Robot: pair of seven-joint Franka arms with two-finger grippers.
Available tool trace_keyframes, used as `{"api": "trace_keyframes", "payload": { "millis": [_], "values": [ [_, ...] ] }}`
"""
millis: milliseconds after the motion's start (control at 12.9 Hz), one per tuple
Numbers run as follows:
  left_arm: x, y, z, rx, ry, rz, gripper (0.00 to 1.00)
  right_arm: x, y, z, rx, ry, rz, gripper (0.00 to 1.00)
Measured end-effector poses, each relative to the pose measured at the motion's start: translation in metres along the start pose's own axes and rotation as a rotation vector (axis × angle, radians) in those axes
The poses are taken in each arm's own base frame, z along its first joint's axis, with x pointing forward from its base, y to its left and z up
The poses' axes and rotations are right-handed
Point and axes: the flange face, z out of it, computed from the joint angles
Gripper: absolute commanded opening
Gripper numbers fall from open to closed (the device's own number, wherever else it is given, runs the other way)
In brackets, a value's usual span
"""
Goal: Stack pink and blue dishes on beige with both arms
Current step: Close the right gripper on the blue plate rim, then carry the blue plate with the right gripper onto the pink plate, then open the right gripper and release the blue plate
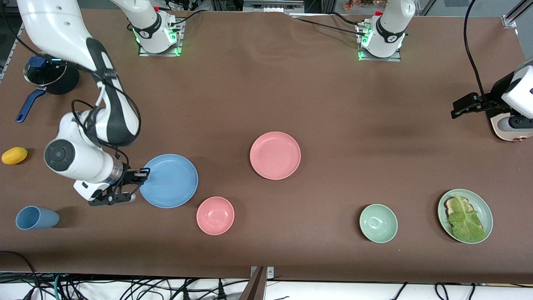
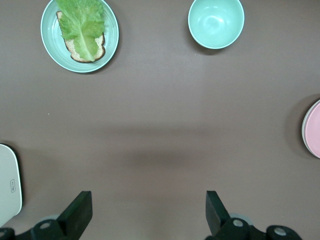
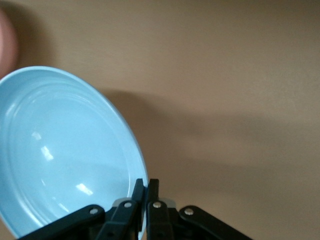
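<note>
My right gripper (image 1: 143, 173) (image 3: 146, 187) is shut on the rim of the light blue plate (image 1: 168, 180) (image 3: 60, 155), at the right arm's end of the table. The held edge looks tilted up, and the plate casts a shadow on the cloth. The pink plate (image 1: 275, 155) lies flat near the table's middle; its edge also shows in the left wrist view (image 2: 312, 129). My left gripper (image 1: 458, 109) (image 2: 148, 202) hangs open and empty over bare table at the left arm's end. The rim of a beige plate shows under the pink plate.
Nearer the front camera than the plates sit a small pink bowl (image 1: 215, 215), a green bowl (image 1: 378, 223) and a pale green plate with lettuce (image 1: 483, 204). A blue cup (image 1: 36, 218), a yellow fruit (image 1: 14, 155) and a lidded pot (image 1: 50, 73) sit around the right arm. A white device (image 1: 506, 129) lies under the left arm.
</note>
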Motion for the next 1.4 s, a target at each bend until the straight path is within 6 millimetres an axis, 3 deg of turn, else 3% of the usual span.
{"api": "trace_keyframes", "payload": {
  "millis": [233, 466, 698, 853, 931, 1086, 1397],
  "values": [
    [0.0, 0.0, -0.003, 0.0, 0.006, 0.001, 1.0, -0.007, -0.046, -0.04, 0.049, -0.029, -0.014, 0.0],
    [0.0, 0.004, -0.003, 0.0, 0.006, 0.009, 1.0, -0.015, -0.125, -0.047, 0.103, -0.048, 0.069, 0.0],
    [0.001, 0.008, -0.001, 0.0, 0.003, 0.016, 1.0, -0.039, -0.235, -0.033, 0.106, -0.07, 0.125, 0.0],
    [0.001, 0.008, 0.0, 0.0, 0.001, 0.02, 1.0, -0.058, -0.308, -0.011, 0.104, -0.042, 0.192, 0.0],
    [0.001, 0.008, 0.0, 0.001, 0.0, 0.026, 1.0, -0.068, -0.335, 0.004, 0.088, -0.034, 0.217, 0.0],
    [0.001, 0.007, 0.0, 0.0, -0.001, 0.03, 1.0, -0.081, -0.363, 0.034, 0.066, -0.042, 0.253, 0.0],
    [0.001, 0.004, 0.0, 0.0, -0.002, 0.032, 1.0, -0.078, -0.365, 0.062, 0.074, -0.04, 0.284, 0.0]
  ]
}}
